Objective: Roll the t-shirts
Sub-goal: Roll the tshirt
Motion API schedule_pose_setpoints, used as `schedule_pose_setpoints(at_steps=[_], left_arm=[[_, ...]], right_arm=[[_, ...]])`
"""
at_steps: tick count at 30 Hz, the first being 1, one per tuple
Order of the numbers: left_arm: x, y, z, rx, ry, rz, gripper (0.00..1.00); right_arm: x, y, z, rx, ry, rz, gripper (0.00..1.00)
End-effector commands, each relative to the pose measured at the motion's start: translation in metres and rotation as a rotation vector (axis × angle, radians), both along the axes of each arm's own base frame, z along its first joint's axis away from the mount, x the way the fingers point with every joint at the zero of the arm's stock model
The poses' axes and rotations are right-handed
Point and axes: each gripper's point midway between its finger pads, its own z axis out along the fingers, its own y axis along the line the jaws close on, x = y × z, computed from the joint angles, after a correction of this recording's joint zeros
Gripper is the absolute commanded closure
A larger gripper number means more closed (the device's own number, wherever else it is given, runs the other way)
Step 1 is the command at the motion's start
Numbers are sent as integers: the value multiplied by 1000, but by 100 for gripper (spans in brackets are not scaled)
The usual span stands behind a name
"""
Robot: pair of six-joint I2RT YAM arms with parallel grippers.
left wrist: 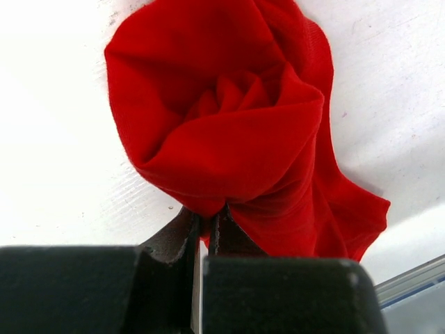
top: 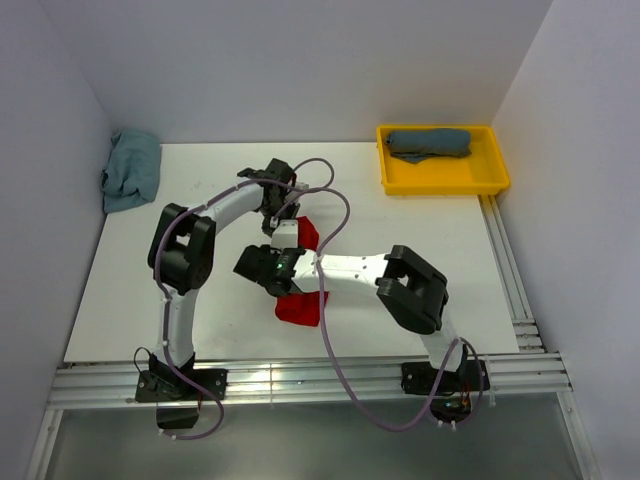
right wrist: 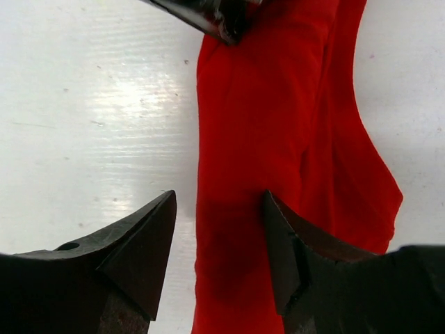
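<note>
Left pincer (left wrist: 208,217): clenched on the rolled end of the red t-shirt (left wrist: 229,132).
Right pincer (right wrist: 219,202): released, jaws astride the roll's edge.
Place: the red t-shirt lay on the bench (right wrist: 90,104), beneath both pincers.

rolled shirt (top: 299,309) at centre of table (top: 455,232) | my left gripper (left wrist: 206,226) at its 12 o'clock end, my right gripper (right wrist: 219,202) astride it nearer 6 | bunched shirt (top: 132,170) at 10 o'clock | tray (top: 443,181) at 1 o'clock, third shirt (top: 430,143) inside

**No readable text**

Checked all three views: no lettering, labels, brand marks, numbers or signs are legible on anything.
</note>
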Motion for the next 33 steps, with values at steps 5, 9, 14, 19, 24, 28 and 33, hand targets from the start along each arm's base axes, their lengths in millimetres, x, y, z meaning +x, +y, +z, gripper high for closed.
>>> schedule_pose_setpoints(at_steps=[5, 9, 14, 19, 24, 28, 33], left_arm=[[-1, 3, 0, 41, 29, -11, 100], [1, 2, 2, 34, 34, -11, 95], [5, -2, 9, 9, 32, -11, 80], [13, -3, 20, -39, 33, 1, 68], [27, -1, 42, -102, 1, 11, 47], [40, 3, 64, -157, -60, 7, 35], [45, 7, 89, -272, -135, -28, 26]], right_arm=[[-3, 0, -13, -71, 9, 7, 42], [-10, -3, -30, -92, 48, 10, 43], [-16, -17, -44, -119, 76, -9, 43], [-20, -23, -48, -123, 82, -17, 47], [-22, -25, -50, -74, 73, -20, 57], [-24, -23, -45, 33, 53, -13, 58], [-30, -23, -42, 264, 58, 7, 58]])
